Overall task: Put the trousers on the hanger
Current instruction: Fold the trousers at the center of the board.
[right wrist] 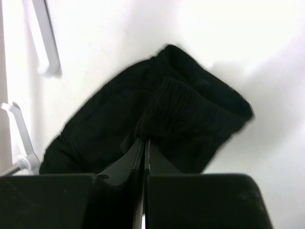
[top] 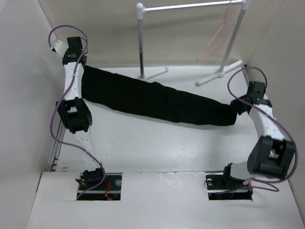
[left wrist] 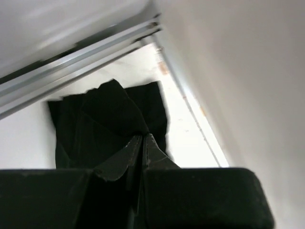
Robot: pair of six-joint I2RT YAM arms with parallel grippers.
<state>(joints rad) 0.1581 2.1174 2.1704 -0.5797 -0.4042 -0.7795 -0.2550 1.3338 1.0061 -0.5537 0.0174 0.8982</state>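
Observation:
The black trousers (top: pixel 157 101) hang stretched above the table from far left to right. My left gripper (top: pixel 78 64) is shut on their left end, seen in the left wrist view as folded black cloth (left wrist: pixel 112 114) pinched at my gripper (left wrist: pixel 143 137). My right gripper (top: pixel 237 106) is shut on their right end; the right wrist view shows the ribbed waistband (right wrist: pixel 186 112) clamped at my gripper (right wrist: pixel 144 139). The pink-red wire hanger (top: pixel 221 31) hangs from the rail at the back right, away from both grippers.
A white-posted clothes rail (top: pixel 190 6) with a silver bar stands at the back, its feet (top: pixel 155 74) on the table just behind the trousers. White walls close in on the left, back and right. A metal rail (left wrist: pixel 81 52) runs along the left wall.

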